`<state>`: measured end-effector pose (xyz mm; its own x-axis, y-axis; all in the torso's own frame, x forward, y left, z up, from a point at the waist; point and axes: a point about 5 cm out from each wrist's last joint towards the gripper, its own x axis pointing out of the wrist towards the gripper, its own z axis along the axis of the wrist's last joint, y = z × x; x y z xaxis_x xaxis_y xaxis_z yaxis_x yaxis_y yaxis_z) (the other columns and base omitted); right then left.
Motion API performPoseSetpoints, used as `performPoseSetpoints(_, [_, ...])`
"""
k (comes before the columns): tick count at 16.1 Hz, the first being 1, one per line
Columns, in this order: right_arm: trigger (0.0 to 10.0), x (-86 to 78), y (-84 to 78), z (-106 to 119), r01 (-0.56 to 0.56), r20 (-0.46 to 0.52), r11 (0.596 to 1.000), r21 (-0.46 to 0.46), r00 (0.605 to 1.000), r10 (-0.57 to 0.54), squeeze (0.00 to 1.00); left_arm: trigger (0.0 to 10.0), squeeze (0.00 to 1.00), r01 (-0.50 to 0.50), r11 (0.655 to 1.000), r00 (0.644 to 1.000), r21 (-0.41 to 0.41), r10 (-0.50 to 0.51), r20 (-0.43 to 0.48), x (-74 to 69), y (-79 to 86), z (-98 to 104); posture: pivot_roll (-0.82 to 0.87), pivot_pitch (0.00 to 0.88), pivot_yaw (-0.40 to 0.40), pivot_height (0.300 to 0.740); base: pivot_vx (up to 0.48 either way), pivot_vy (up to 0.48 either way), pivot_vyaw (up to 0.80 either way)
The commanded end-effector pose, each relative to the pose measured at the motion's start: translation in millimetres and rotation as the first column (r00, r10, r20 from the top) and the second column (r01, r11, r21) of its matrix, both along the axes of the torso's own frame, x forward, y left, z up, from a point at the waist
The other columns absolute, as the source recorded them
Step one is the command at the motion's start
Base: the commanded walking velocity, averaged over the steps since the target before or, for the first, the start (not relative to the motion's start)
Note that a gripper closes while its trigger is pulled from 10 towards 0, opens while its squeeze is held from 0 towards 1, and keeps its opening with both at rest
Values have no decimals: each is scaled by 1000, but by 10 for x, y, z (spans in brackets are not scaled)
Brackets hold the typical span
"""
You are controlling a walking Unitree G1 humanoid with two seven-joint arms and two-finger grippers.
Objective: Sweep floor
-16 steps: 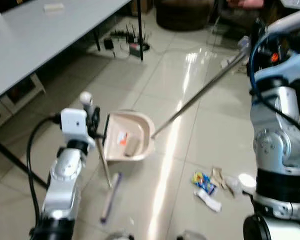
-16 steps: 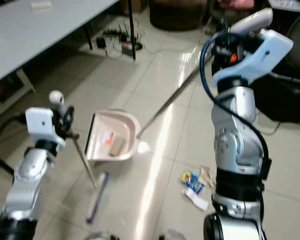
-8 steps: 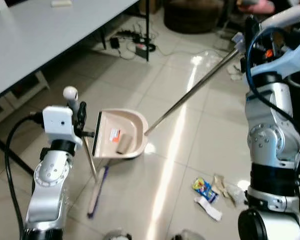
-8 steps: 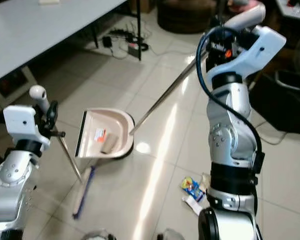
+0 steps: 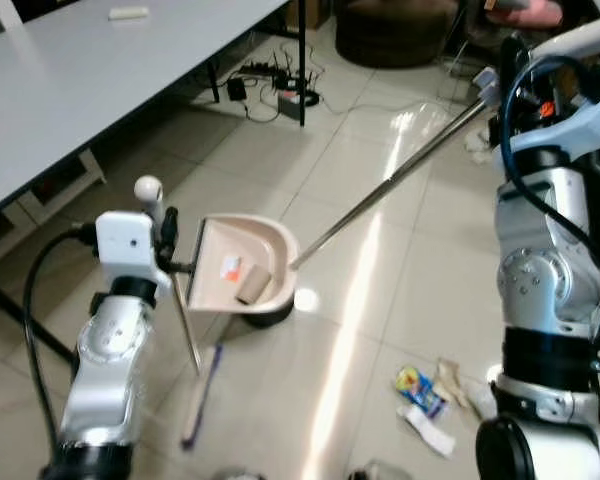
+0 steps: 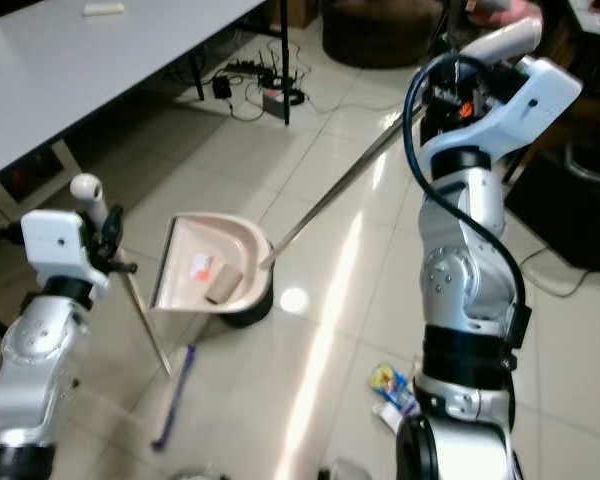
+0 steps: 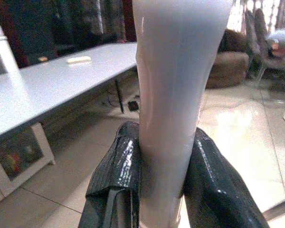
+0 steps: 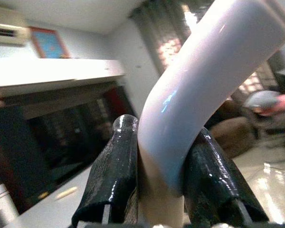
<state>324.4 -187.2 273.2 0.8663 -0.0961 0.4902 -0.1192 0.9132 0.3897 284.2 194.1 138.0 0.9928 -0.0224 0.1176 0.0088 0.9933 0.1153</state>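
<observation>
From the left eye, the left hand (image 5: pixel 165 228) grips the white handle of a broom (image 5: pixel 193 345), whose thin pole runs down to a brush head lying on the floor (image 5: pixel 400 270) just below a beige dustpan (image 5: pixel 242 268). The dustpan is tipped up, a small brown roll and an orange scrap resting inside it, and its long metal pole (image 5: pixel 390 182) slants up to the right hand (image 5: pixel 500 85). A cluster of wrappers (image 5: pixel 430 395) lies on the tiles near the right arm's base, well apart from the pan. A grey desk (image 5: pixel 80 90) stands to the left, with cables near its leg. The right eye shows the same layout, the pan sitting above a dark round object. In the left wrist view, two black fingers (image 7: pixel 116 175) clamp the pale broom handle tightly. In the right wrist view, the fingers (image 8: pixel 111 175) pinch a curved white grip. The risk here seems to be the tilted pan spilling its roll if the pole twists, or the broom's stroke falling short of the wrappers.
</observation>
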Motion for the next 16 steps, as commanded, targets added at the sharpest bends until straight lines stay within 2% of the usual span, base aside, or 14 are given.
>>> performPoseSetpoints(1, [10000,-56,-20,184,22,93,1000,14,995,-23,0,10000,0,5,1000,998,-7,-5,57,29,-1,111,31,53,27,740,368,0,0])
performPoseSetpoints(11, [10000,-34,81,143,-26,75,1000,12,997,25,0,10000,0,2,1000,1000,19,-3,31,-54,39,-6,34,42,15,740,368,0,0])
performPoseSetpoints(13, [10000,-38,91,130,-31,72,999,12,997,30,0,10000,0,2,999,1000,35,-3,19,-93,75,-35,35,46,18,740,368,0,-763])
performPoseSetpoints(16, [10000,-47,64,112,-15,65,1000,6,998,15,0,10000,0,-9,998,1000,58,10,-6,-192,167,-94,39,49,16,740,365,0,0])
